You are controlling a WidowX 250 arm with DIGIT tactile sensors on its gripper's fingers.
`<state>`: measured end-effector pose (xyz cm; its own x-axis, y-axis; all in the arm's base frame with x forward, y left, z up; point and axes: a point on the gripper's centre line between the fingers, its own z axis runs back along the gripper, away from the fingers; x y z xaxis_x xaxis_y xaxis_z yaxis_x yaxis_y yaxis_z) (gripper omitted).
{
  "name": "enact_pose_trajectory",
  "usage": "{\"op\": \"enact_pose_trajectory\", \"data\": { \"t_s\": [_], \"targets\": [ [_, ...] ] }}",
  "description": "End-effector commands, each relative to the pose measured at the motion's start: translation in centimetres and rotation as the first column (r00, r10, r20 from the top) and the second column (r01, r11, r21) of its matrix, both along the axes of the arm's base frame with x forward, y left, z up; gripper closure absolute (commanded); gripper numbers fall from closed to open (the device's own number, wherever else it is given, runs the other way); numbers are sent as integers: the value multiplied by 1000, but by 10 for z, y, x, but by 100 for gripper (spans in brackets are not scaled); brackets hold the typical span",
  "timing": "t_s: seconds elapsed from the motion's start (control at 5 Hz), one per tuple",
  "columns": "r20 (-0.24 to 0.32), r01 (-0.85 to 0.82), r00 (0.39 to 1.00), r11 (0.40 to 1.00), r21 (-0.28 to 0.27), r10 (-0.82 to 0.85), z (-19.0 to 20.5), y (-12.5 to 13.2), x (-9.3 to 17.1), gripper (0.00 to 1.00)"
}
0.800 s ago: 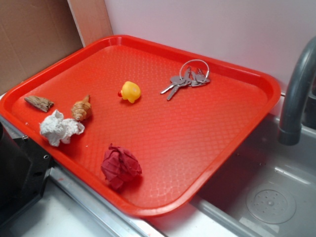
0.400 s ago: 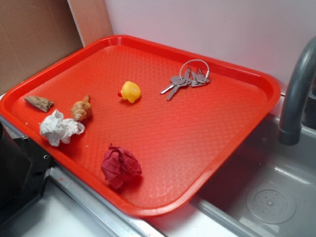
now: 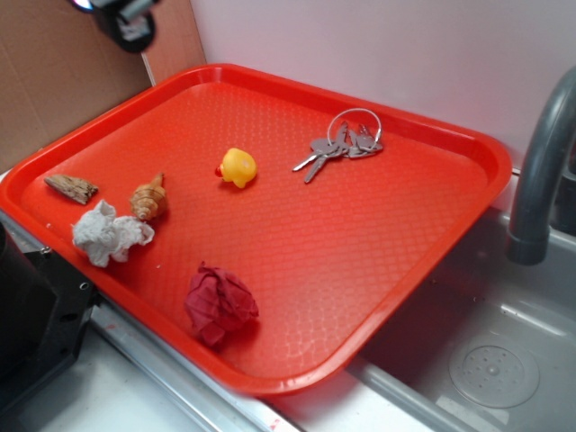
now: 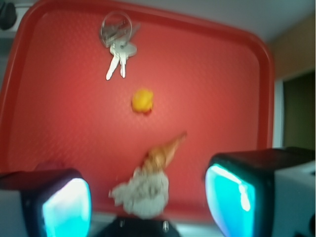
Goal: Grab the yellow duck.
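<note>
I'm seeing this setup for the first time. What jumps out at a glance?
A big red tray fills the scene beside a sink. The yellow duck sits alone near its middle, with a bunch of keys toward the far rim. By the near-left rim lie a seashell, a white paper wad and a red crumpled wad; the gripper hangs high, jaws spread.

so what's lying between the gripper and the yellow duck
In the wrist view, the white crumpled tissue and the seashell lie between the open gripper and the yellow duck.
</note>
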<state>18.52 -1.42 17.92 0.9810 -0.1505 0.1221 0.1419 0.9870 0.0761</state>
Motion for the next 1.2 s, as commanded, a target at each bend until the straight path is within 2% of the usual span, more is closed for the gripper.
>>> {"op": "enact_pose_trajectory", "data": {
  "t_s": [0.0, 0.4, 0.6, 0.8, 1.0],
  "targets": [
    [76, 42, 996, 999, -32, -40, -19, 20, 29, 0],
    [76, 42, 996, 999, -32, -40, -19, 20, 29, 0],
    [16, -33, 999, 998, 47, 32, -58, 16, 42, 0],
    [-19, 77, 997, 997, -2, -77, -84, 5, 55, 0],
    [-72, 207, 976, 978, 16, -205, -108, -4, 60, 0]
  ]
}}
